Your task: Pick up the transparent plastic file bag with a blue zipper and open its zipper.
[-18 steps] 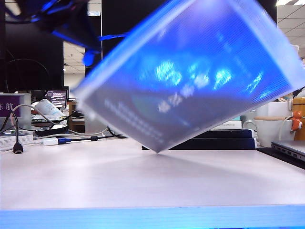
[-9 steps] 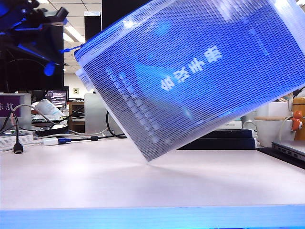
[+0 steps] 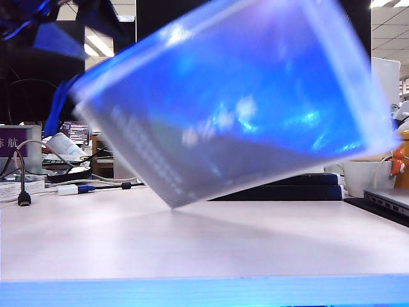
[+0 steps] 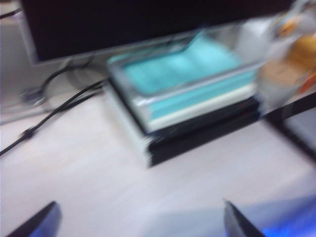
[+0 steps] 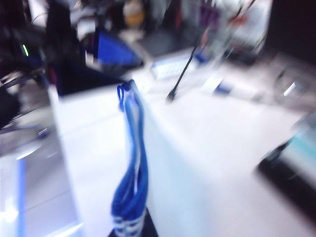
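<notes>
The file bag [image 3: 236,96] hangs tilted in the air close to the exterior camera, blurred, one corner low over the table [image 3: 192,243]. In the right wrist view my right gripper [image 5: 131,229] is shut on the bag's edge. The blue zipper [image 5: 132,163] runs away from it as two parted strips that end in a blue loop [image 5: 122,91]. In the exterior view this gripper is out of the frame. My left gripper [image 4: 140,217] is open, its two fingertips [image 4: 47,219] wide apart with only table between them. It shows as a dark blur [image 3: 45,22] at the upper left of the bag.
Stacked books [image 4: 187,98] lie in front of a dark monitor [image 4: 148,24] at the back of the table. Cables [image 3: 24,185] and a plug lie at the back left. Cups [image 3: 364,173] and a laptop edge [image 3: 390,201] stand at the right.
The bag has swung, and its low corner now sits further left. The left gripper has moved up and left, away from the bag's zipper corner.
</notes>
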You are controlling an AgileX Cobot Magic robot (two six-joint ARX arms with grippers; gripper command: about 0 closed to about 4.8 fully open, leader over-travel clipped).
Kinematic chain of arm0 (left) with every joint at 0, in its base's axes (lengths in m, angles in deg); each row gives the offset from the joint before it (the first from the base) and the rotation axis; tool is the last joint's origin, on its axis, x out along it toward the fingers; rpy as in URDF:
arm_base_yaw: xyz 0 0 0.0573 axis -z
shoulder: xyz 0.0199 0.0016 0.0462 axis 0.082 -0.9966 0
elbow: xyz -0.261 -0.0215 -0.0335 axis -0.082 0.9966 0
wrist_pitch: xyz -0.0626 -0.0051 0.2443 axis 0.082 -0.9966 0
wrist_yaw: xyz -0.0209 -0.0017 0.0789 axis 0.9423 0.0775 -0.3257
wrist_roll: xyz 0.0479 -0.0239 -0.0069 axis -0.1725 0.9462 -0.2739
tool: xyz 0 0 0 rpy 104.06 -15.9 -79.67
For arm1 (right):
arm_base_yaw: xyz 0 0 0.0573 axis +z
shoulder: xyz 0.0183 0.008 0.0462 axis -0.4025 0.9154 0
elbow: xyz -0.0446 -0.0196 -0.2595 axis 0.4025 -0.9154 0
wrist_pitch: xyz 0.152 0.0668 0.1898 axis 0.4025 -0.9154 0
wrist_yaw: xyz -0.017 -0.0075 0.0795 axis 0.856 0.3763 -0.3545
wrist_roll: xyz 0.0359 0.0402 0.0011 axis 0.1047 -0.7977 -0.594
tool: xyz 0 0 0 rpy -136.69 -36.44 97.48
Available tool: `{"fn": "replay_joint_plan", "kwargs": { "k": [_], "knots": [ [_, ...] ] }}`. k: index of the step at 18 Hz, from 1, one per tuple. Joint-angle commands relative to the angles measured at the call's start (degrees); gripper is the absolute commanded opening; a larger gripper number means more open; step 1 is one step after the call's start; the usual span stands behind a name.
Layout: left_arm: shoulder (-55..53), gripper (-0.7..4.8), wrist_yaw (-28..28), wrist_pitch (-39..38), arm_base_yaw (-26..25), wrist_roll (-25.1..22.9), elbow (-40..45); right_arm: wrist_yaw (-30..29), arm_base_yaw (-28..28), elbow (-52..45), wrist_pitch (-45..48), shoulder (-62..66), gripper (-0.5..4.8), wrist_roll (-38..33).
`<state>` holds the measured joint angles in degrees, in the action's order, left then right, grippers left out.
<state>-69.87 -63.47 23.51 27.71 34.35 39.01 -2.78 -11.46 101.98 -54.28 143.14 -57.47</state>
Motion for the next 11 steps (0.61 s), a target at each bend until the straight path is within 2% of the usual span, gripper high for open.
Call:
{"fn": "replay_joint_plan", "kwargs": {
  "k": [1,4,7,8,9,10,11],
  "knots": [
    [0.35,4.79,1.09,1.84,0.00,1.55,-0.33,0.70,2.56,-0.07,-6.19,4.96,-0.03,5.25],
    [0.46,4.79,1.09,1.42,-0.02,1.68,-0.33,3.61,3.26,-0.07,-6.58,8.81,-0.03,6.32],
    [0.55,4.79,1.46,1.70,-0.02,2.16,-0.33,9.20,3.21,-0.02,-6.23,12.35,0.03,6.32],
    [0.55,4.79,1.99,1.84,-0.02,2.56,-0.33,9.97,3.19,-0.02,-5.88,13.46,0.86,6.27],
    [0.59,4.79,2.05,1.90,-0.02,2.91,-0.33,9.70,3.17,-0.02,-5.77,14.01,2.03,5.92],
    [0.83,4.79,2.12,2.34,-0.02,2.99,-0.33,6.23,3.15,0.09,-5.44,13.22,4.79,2.95],
    [1.27,4.79,4.83,2.51,-0.02,4.15,-0.33,4.24,2.14,0.57,-8.52,8.94,4.79,1.27]
  ]
}}
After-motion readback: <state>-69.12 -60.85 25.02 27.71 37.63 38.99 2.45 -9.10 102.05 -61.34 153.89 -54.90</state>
